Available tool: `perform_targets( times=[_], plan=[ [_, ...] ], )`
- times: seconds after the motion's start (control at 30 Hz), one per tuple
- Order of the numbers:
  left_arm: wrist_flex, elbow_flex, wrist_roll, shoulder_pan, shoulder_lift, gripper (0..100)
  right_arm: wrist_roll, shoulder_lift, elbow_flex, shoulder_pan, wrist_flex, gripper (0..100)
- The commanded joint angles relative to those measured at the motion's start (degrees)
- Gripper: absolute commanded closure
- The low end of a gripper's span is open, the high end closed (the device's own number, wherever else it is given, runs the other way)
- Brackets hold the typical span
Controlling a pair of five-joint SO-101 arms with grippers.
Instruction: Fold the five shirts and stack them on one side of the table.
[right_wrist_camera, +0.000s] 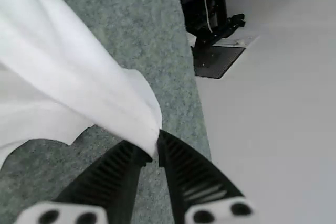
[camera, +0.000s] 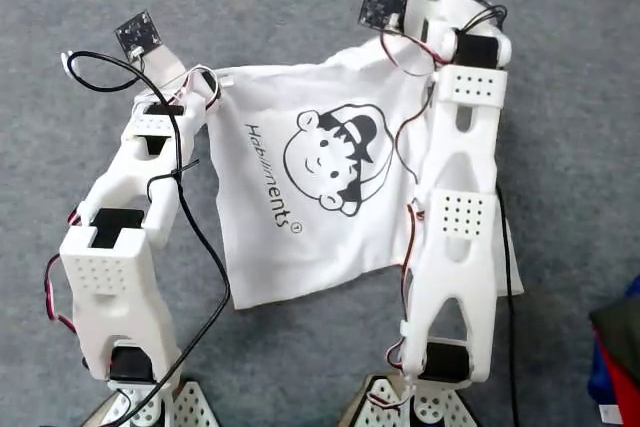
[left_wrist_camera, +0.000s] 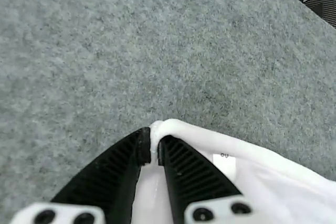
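- Lying mostly flat on the grey table (camera: 560,97), the white shirt (camera: 300,237) sits at the middle of the high view, between the two arms.
- The shirt's long axis runs roughly left to right, from about 9 o'clock to 3 o'clock. The printed lettering runs across that line.
- The cartoon face beside the lettering is turned sideways, with its hat pointing toward roughly 2 o'clock.
- The shirt's near edge lies toward 6 o'clock on the felt. Its far edge stretches between the two grippers, from 10 o'clock to 1 o'clock.
- The left gripper (left_wrist_camera: 154,148) is at the shirt's 10 o'clock corner. Its black jaws are nearly closed, pinching a small bunched fold of white cloth between the tips.
- The right gripper (right_wrist_camera: 156,150) is at the 1 o'clock corner. It is likewise clamped on a corner of the shirt, and the fabric drapes away from the tips above the table.
- The right arm's white links lie over the shirt's 3 o'clock edge in the high view.
- A heap of coloured clothes (camera: 620,347) rests at the table's 4 o'clock edge, well apart from the shirt.
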Motion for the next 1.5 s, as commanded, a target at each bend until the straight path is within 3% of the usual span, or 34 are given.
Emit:
perform_targets(
  times=[0.0, 0.33, 0.5, 0.63, 0.83, 0.97, 1.17, 1.47],
  plan=[
    [1.2, -3.0, -0.1, -0.5, -0.8, 98, -0.5, -6.5, -3.0, -1.5, 3.4, 99.4],
    [6.3, -7.6, 0.0, -1.1, -1.5, 98, -8.0, -13.9, -3.0, -2.1, 4.0, 99.5],
    [11.8, -11.6, -0.2, -3.0, -8.5, 98, -9.2, -18.1, -3.0, -2.6, 4.7, 99.5],
    [14.2, -15.7, -8.2, -2.9, -11.1, 98, -15.9, -22.2, -3.0, -0.5, 4.0, 99.5],
    [33.9, -26.2, -11.5, -4.6, -18.6, 98, -44.7, -29.1, -2.9, 3.6, 3.7, 99.5],
    [44.9, -32.5, -13.1, -5.5, -22.8, 98, -54.9, -32.6, -2.9, 2.2, 12.1, 99.5],
    [58.5, -42.6, -15.6, -7.6, -29.4, 98, -60.2, -40.7, -2.9, 1.7, 22.6, 99.5],
    [73.0, -50.4, -17.8, -12.5, -40.8, 98, -59.8, -56.6, -2.9, 1.9, 29.9, 99.5]
  ],
)
